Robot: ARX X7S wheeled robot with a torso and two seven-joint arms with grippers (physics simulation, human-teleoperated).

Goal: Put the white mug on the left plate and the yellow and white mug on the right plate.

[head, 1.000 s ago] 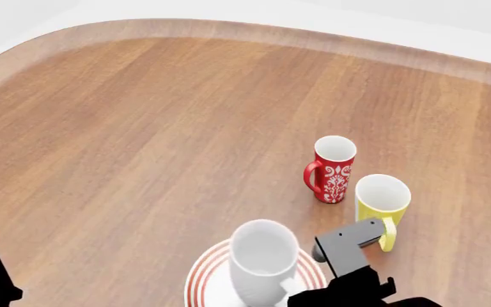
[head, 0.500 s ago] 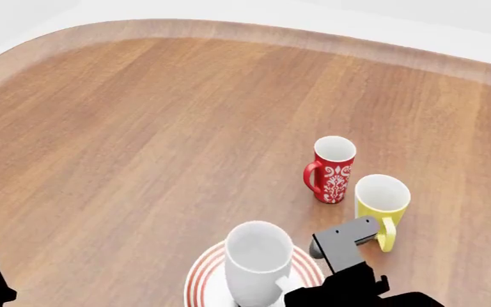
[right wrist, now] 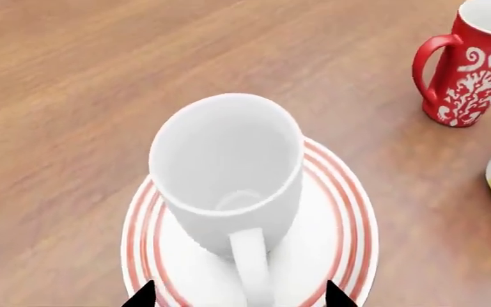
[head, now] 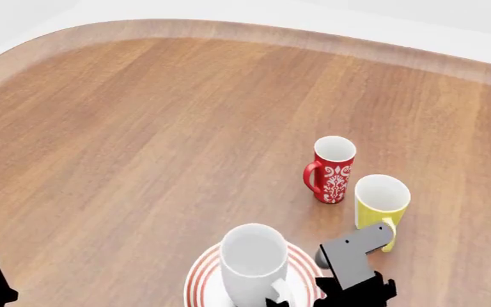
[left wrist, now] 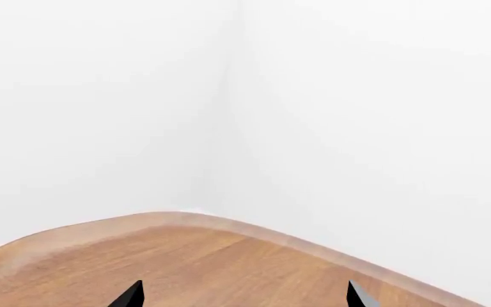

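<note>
On the round white plate with concentric red rings (right wrist: 344, 211) stands the large plain white ceramic mug (right wrist: 227, 167), upright, handle toward the right gripper (right wrist: 238, 295), whose black fingertips sit spread either side of the handle. Beyond the plate, the small yellow mug with white inside (head: 380, 203) stands just beside a red patterned mug (head: 332, 169) on the wooden table (head: 143, 141). Over the table's edge, the left gripper (left wrist: 243, 295) shows its tips wide apart.

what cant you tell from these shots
- Second plate: in no view; only one plate shows, under the white mug.
- Yellow mug: right arm covers its base in head view; right wrist view cuts it at the edge.
- Right gripper: only fingertips show in its wrist view.
- Left gripper: likewise, cut off in head view.
</note>
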